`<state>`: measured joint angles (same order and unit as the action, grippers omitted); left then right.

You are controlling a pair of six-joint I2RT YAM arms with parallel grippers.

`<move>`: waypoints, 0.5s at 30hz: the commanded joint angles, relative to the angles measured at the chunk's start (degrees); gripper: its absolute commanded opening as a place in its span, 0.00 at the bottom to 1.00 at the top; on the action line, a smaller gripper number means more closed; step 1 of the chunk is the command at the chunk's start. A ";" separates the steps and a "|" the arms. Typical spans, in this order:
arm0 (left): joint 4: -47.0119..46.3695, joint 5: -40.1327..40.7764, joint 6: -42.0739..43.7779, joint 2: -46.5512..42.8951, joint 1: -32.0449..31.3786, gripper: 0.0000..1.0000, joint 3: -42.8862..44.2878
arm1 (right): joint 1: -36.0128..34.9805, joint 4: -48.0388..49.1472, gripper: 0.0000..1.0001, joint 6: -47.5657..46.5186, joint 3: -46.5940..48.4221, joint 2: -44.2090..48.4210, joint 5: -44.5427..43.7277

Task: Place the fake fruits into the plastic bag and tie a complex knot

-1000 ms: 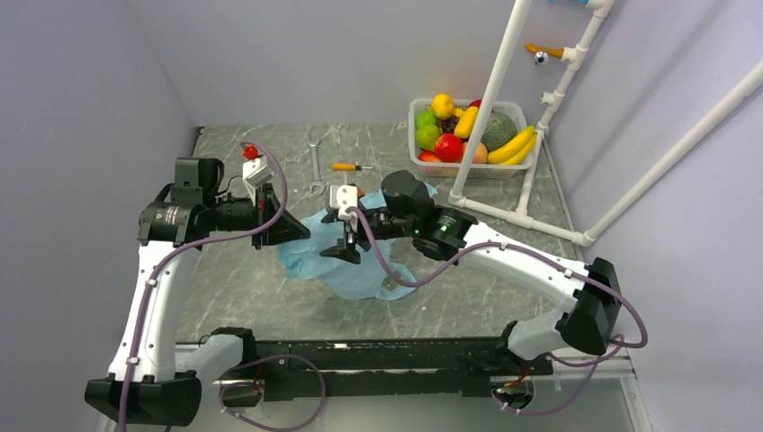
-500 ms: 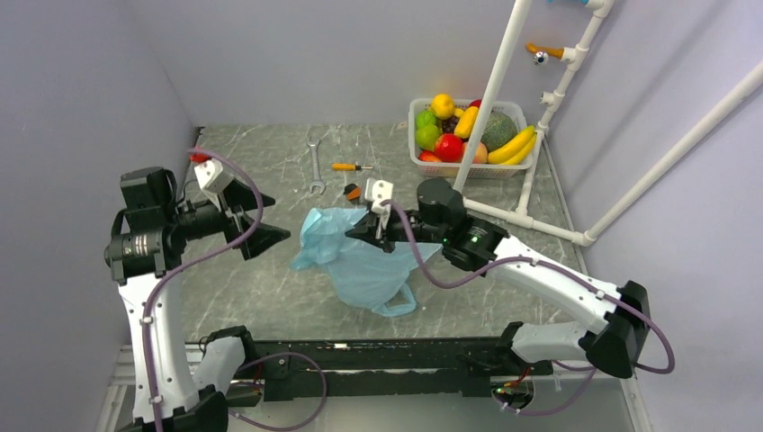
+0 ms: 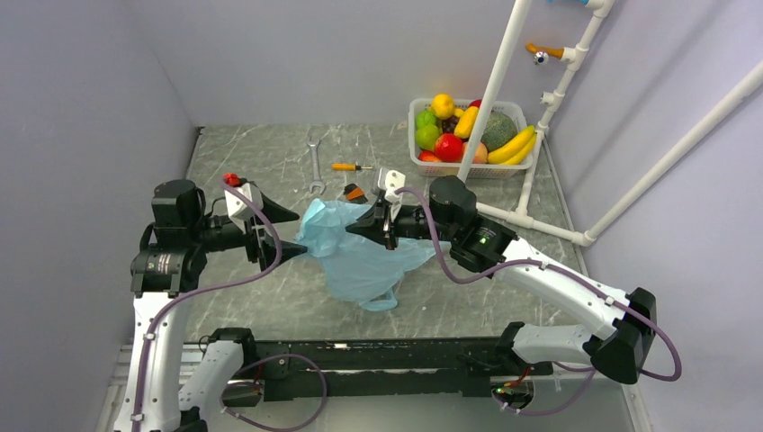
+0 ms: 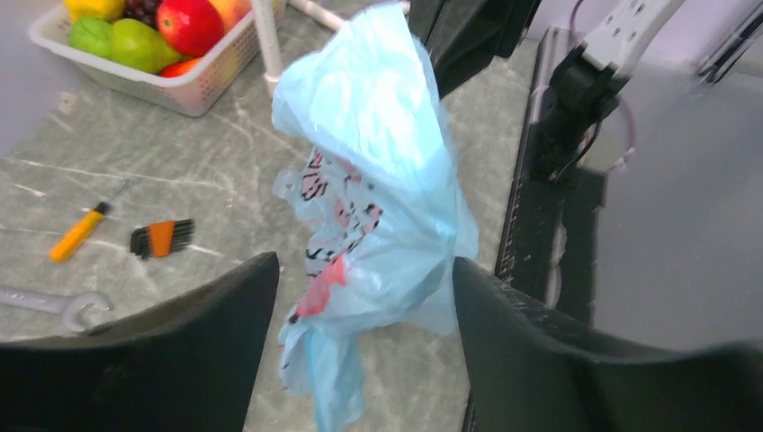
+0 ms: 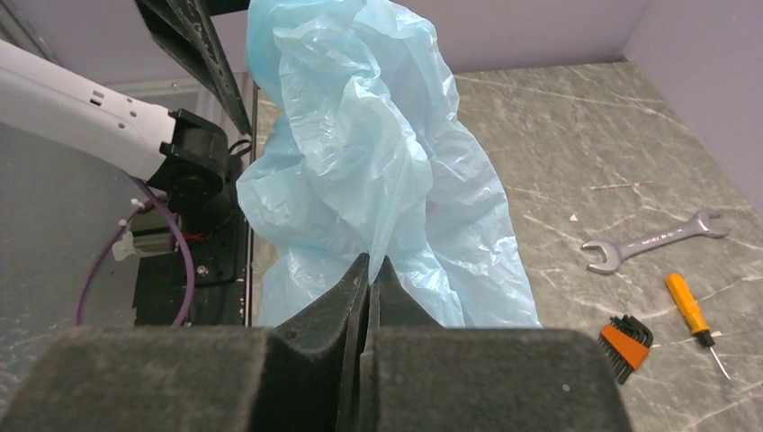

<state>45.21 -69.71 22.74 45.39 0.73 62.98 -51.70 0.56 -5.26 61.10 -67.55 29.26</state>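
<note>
Nearest us, the plastic bag (image 3: 364, 265) hangs crumpled over the table (image 3: 243, 297), its printed side turned toward the left arm. The right gripper (image 5: 371, 270) has its jaws pressed fully together on a fold of the bag's upper edge and holds it up. The left gripper (image 3: 301, 233) stands wide open with nothing gripped. The bag's left edge sits between its two fingers, though we cannot tell whether the film touches either one. Behind the bag lie a hex key set (image 3: 353, 193), an orange-handled screwdriver (image 3: 345, 166) and a wrench (image 3: 315, 166), each apart from the others. Farthest off, in the right corner, the fake fruits (image 3: 448, 146) are piled in a white basket (image 3: 450, 168), well apart from the bag and beside a white pipe frame (image 3: 490, 99).
</note>
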 commanded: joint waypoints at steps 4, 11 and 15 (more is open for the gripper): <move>-12.45 1.46 -12.40 1.14 -4.16 0.00 1.26 | 0.15 0.28 0.00 -2.51 -1.12 2.08 2.81; -7.96 -2.63 -7.18 1.91 -7.06 0.00 4.53 | 0.19 -7.71 0.99 -8.37 6.17 -0.03 3.27; -1.43 0.70 -2.12 4.87 -11.12 0.00 7.76 | 0.05 -10.30 1.00 -7.76 14.46 -4.78 7.41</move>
<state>38.96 -69.69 15.53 48.25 -7.25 66.46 -51.66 -8.29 -11.73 66.65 -69.45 32.18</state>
